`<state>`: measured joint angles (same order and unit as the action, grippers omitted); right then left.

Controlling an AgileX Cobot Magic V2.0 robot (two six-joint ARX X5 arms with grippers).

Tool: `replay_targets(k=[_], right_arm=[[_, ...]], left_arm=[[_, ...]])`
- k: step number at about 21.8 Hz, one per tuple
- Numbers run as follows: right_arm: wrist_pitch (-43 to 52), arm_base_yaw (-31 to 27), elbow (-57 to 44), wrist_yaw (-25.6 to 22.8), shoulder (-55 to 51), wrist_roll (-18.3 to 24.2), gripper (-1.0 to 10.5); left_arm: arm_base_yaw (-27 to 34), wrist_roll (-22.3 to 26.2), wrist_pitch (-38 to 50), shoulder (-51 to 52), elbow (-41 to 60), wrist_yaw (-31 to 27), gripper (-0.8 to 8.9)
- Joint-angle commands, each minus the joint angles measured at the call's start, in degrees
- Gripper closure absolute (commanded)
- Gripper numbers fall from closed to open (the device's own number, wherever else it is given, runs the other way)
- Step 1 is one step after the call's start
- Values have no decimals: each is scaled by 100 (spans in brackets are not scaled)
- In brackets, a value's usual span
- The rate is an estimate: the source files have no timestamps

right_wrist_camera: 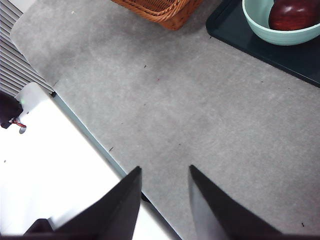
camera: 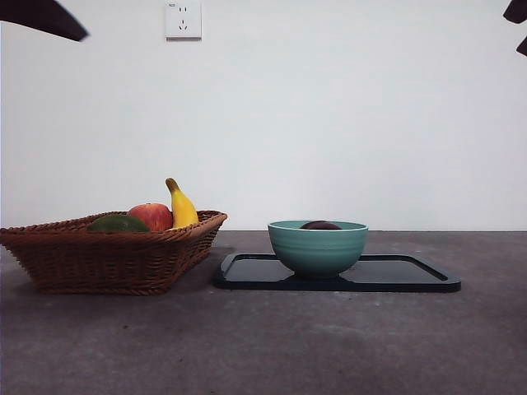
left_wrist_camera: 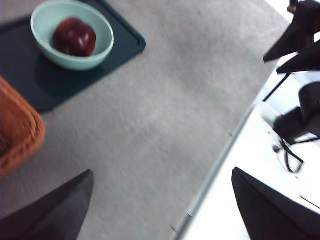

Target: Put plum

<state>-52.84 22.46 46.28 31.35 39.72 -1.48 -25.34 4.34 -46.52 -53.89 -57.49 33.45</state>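
Note:
The dark purple-maroon plum [camera: 321, 225] lies in a teal bowl [camera: 318, 247] that stands on a black tray [camera: 412, 276]. Only its top shows over the rim in the front view. The left wrist view shows the plum [left_wrist_camera: 74, 36] in the bowl [left_wrist_camera: 102, 47] from above, and the right wrist view shows it [right_wrist_camera: 295, 14] at the picture's edge. My left gripper [left_wrist_camera: 162, 171] is open and empty, high above the table's edge and far from the bowl. My right gripper [right_wrist_camera: 165, 168] is open and empty, also far from the bowl.
A wicker basket [camera: 107, 259] to the left of the tray holds a red apple [camera: 151, 216], a banana [camera: 182, 206] and a dark green fruit [camera: 118, 223]. Black arm tips show at the top corners [camera: 45, 18] [camera: 517, 20]. A wall socket [camera: 183, 20] is behind.

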Motion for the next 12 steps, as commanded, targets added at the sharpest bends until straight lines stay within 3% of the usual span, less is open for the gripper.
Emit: replay_targets(k=[1, 6, 12], right_arm=[[50, 28, 48, 20, 22, 61, 796], [48, 31, 48, 22, 22, 63, 796], [35, 31, 48, 24, 15, 63, 796]], left_arm=[[-107, -94, 332, -369, -251, -256, 372], [-289, 63, 551, -1266, -992, -619, 372], [-551, 774, 595, -3104, -2800, -940, 372]])
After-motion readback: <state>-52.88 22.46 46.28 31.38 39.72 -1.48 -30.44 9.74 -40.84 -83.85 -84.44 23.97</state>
